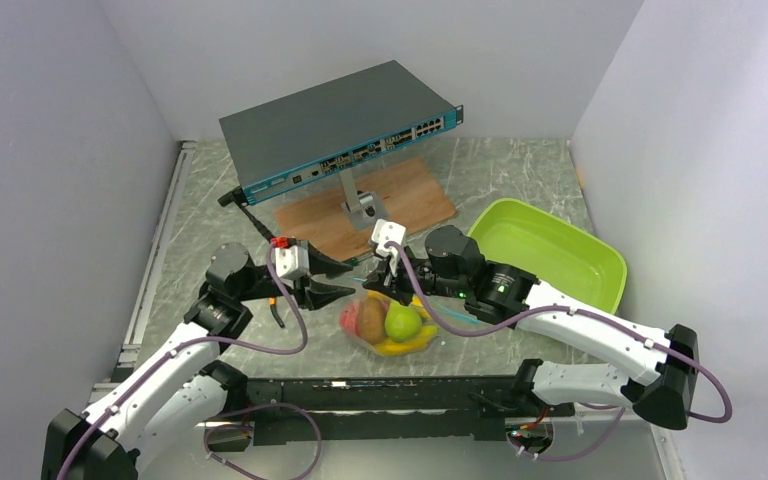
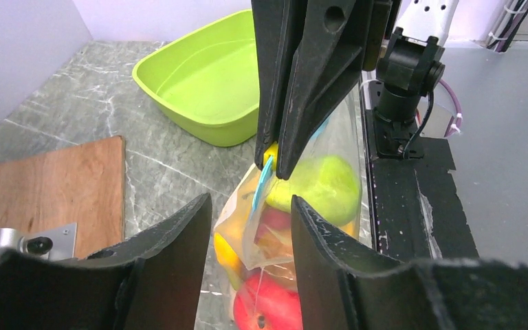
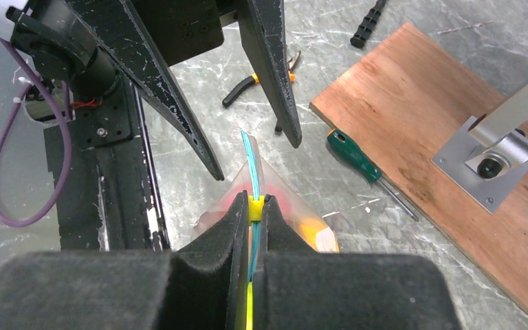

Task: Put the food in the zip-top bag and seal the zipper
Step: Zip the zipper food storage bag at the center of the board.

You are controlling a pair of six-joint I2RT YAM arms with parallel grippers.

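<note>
**A:** Zip-top bag [image 1: 392,322], from the top camera?

**B:** Hanging over the grey table [image 1: 520,175] just ahead of the arm bases, left of the lime tray [image 1: 600,262]. Packed with food: green pear [image 1: 401,322], brown fruit [image 1: 371,318], banana [image 1: 405,347].

**A:** And the claws there?

**B:** Left gripper [image 1: 352,279] spread apart beside the bag's top. Right gripper [image 1: 378,276] down at the mouth.

**A:** From the left wrist?

**B:** Own fingers [image 2: 172,261] parted, flanking the bag. Opposite, the right claw pinching the teal zipper [image 2: 264,180] just above the pear. Red apple [image 2: 268,309] low in the bag.

**A:** From the right wrist?

**B:** Pressed together on the zipper strip, bag hanging below. Left fingers wide on either side of the strip, clear of it. Beyond, a green screwdriver [image 3: 355,157] beside the wooden board [image 3: 412,124].
</note>
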